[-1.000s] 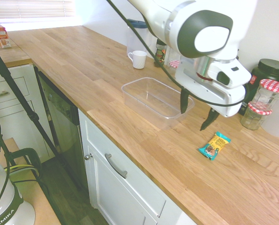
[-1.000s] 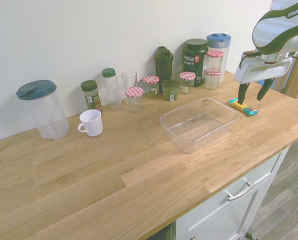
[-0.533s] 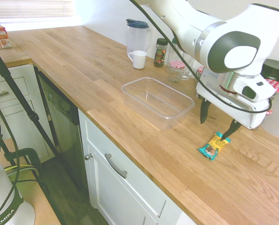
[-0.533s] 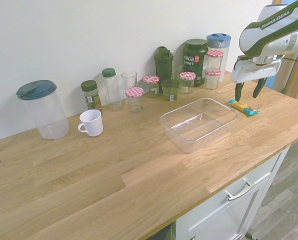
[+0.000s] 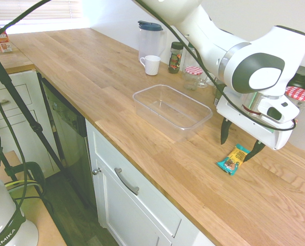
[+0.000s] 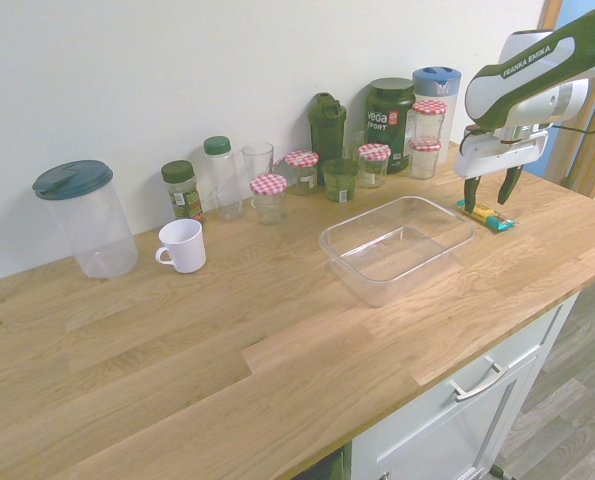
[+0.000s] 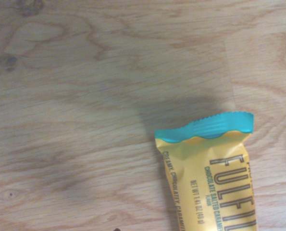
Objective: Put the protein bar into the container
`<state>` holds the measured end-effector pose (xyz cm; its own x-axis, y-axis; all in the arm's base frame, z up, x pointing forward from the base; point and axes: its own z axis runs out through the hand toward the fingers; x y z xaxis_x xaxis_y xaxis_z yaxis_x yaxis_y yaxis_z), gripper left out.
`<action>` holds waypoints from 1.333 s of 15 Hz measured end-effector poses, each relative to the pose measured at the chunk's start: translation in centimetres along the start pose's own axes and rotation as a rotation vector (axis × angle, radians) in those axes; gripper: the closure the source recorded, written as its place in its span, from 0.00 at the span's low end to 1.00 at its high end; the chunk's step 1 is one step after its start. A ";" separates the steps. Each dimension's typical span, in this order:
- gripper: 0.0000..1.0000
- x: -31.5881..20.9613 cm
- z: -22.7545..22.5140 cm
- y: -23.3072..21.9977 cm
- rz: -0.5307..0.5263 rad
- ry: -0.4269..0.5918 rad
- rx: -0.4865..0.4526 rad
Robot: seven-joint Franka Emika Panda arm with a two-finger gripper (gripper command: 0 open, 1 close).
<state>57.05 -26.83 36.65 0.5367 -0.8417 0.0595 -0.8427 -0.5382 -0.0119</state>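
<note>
On a butcher-block kitchen counter (image 5: 90, 77), the white Franka arm's gripper (image 5: 239, 141) hangs low over the protein bar (image 5: 234, 159), its two dark fingers (image 5: 224, 131) spread apart and empty, one on either side of the bar's far end in the first exterior view. The bar, a yellow wrapper with teal ends and dark print, lies flat on the wood well back from the counter's front edge, just beside the container (image 5: 171, 111) but outside it. The second exterior view shows the same scene from the opposite side: the gripper (image 6: 487, 190) with fingers parted above the protein bar (image 6: 486, 214), which rests on the counter (image 6: 177, 340) close to one short end of the container (image 6: 397, 246). The clear plastic tub sits open with nothing in it. Along the wall behind it stand a dark green shaker bottle (image 6: 328, 128), a dark Vega Sport canister (image 6: 390, 122), several glass jars with red-checked lids (image 6: 269, 197), a clear drinking glass (image 6: 258, 162), a small spice jar (image 6: 182, 189), and, right by the spice jar, a white mug (image 6: 183, 245) and a clear pitcher with a dark blue lid (image 6: 84, 217). From the wrist view, the protein bar (image 7: 210, 178) fills one corner close up, its crimped teal end and lettering sharp against the wood grain (image 7: 85, 96).
</note>
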 end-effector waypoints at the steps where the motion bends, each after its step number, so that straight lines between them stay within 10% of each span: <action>1: 0.00 0.0 0.4 0.0 0.000 -0.002 -0.004; 6: 0.00 0.7 2.5 0.7 0.009 -0.007 -0.023; 7: 1.00 0.9 2.8 0.9 0.006 -0.005 -0.025; 20: 1.00 0.7 2.8 0.4 -0.019 0.010 -0.013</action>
<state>57.21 -27.81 33.86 0.5524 -0.8306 0.0697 -0.8327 -0.5537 0.0018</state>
